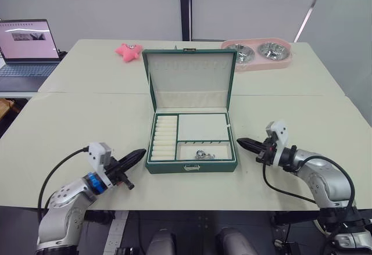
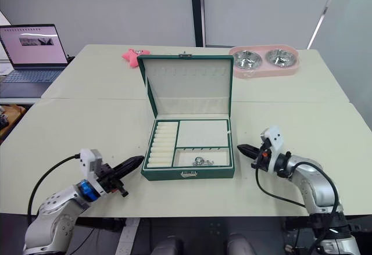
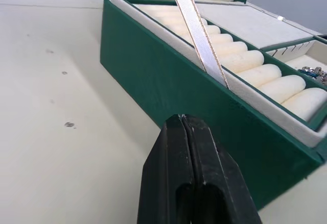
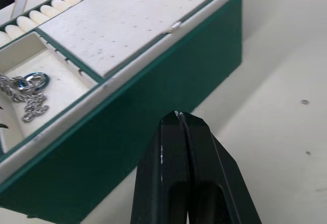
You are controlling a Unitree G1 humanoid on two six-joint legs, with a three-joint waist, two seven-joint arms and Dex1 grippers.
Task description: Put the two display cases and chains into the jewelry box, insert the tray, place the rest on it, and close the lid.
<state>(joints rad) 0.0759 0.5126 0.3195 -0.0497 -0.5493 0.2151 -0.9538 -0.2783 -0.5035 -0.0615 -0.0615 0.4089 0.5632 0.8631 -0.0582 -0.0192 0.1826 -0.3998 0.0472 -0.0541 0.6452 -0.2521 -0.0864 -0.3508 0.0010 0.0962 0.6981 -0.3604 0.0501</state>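
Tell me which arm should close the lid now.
Either could, marginally the right. The tray sits in the box with a chain on it; the lid stands open. Both shut pincers, left and right, flank the box, empty.

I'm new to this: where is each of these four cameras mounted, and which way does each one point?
Left eye view: on the head, looking forward and down at the open dark green jewelry box; left gripper and right gripper show.
Right eye view: its stereo twin, same scene.
Left wrist view: along the shut black fingers at the box's side wall.
Right wrist view: along its shut fingers at the opposite side.
Both wrist views share the cream-lined tray and silver chain.
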